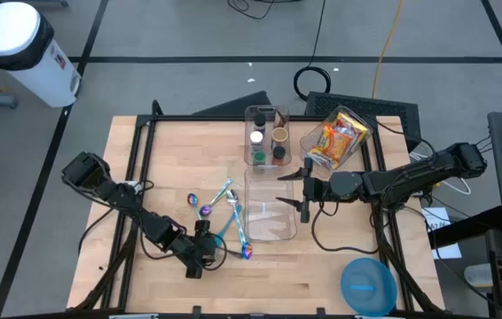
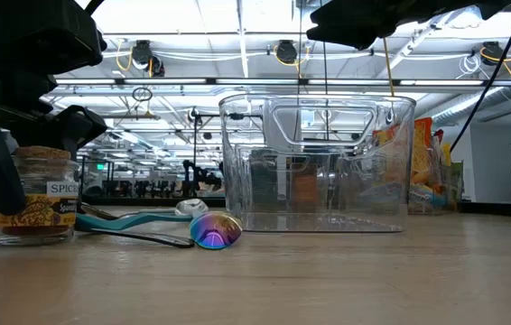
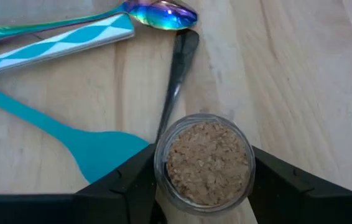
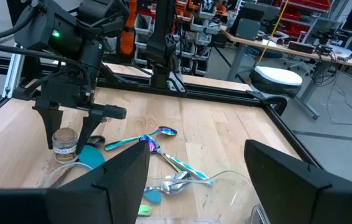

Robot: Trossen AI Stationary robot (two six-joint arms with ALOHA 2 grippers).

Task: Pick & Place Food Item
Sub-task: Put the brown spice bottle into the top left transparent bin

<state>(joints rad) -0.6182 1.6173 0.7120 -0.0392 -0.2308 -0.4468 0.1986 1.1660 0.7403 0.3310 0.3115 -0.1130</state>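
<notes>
High view, left pincer (image 1: pixel 200 257): low over the wooden counter (image 1: pixel 145 159), close beside the spoon cluster; its fingers flank a small jar, which is largely hidden under it here.
High view, right pincer (image 1: pixel 305 189): fingers spread, nothing between them, poised over the near wall of the clear bin (image 1: pixel 270 206).
High view, other items: a snack bag (image 1: pixel 337 138) in a clear container lies beyond the right pincer; a clear tray of small jars (image 1: pixel 266 136) stands past the bin; a blue bowl (image 1: pixel 368 285) sits well apart from both pincers.
Low view, spice jar (image 2: pixel 33 196): upright on the counter, label reading "SPICE", directly below the dark left arm.
Low view, utensils: an iridescent spoon (image 2: pixel 215 230) and a teal handle lie flat between the jar and the clear bin (image 2: pixel 317 162).
Left wrist view, spice jar (image 3: pixel 204 163): top closed with a brown cork stopper, standing between the two fingers (image 3: pixel 121 186); fingers just beside its sides, contact cannot be told.
Left wrist view, surroundings: teal spatula (image 3: pixel 51 127) and dark spoon (image 3: pixel 177 74) lie just ahead of the jar.
Right wrist view, right pincer fingers (image 4: pixel 117 177): wide apart, released.
Right wrist view, far side: left pincer (image 4: pixel 67 132) straddling the spice jar (image 4: pixel 64 145).
</notes>
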